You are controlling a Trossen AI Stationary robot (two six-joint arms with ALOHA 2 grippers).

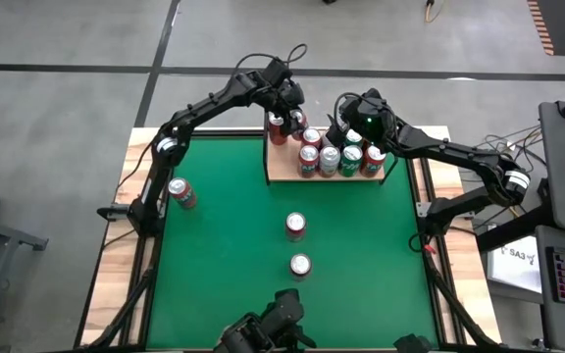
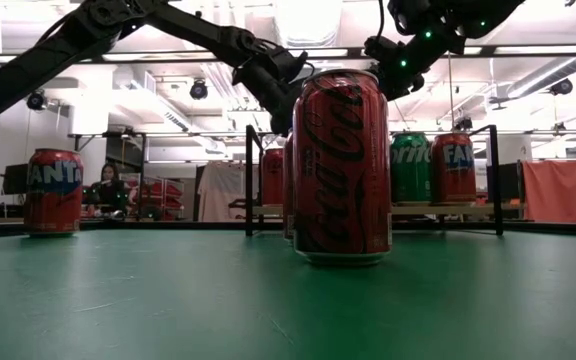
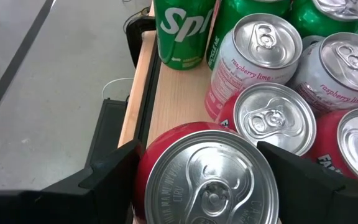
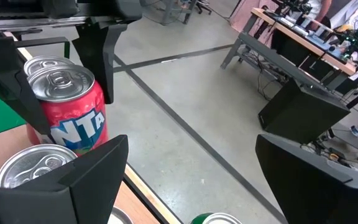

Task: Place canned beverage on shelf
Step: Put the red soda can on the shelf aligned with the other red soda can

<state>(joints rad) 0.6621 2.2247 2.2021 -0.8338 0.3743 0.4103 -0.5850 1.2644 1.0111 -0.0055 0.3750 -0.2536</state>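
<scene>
Nearest the low camera, a Coca-Cola can [image 2: 341, 165] is seen standing on the green table [image 1: 224, 245], with a second can [image 1: 295, 226] just above it in the high frame and a Fanta can [image 1: 179, 193] at middle left. Three cans are thus counted off the shelf.

One shelf [image 1: 284, 169] is seen at upper centre. At least seven can tops are counted on it, and more may be hidden under the arms.

The left gripper [image 1: 281, 120] is placed at the shelf's upper left corner, its fingers set against both sides of a red can [image 3: 204, 180] resting among the others. The right gripper [image 1: 358, 126] is held over the shelf's upper right, spread wide and empty.

The set-down step is judged to be in hand. Next, release and a straight lift would be called for, without neighbouring cans being knocked.
</scene>
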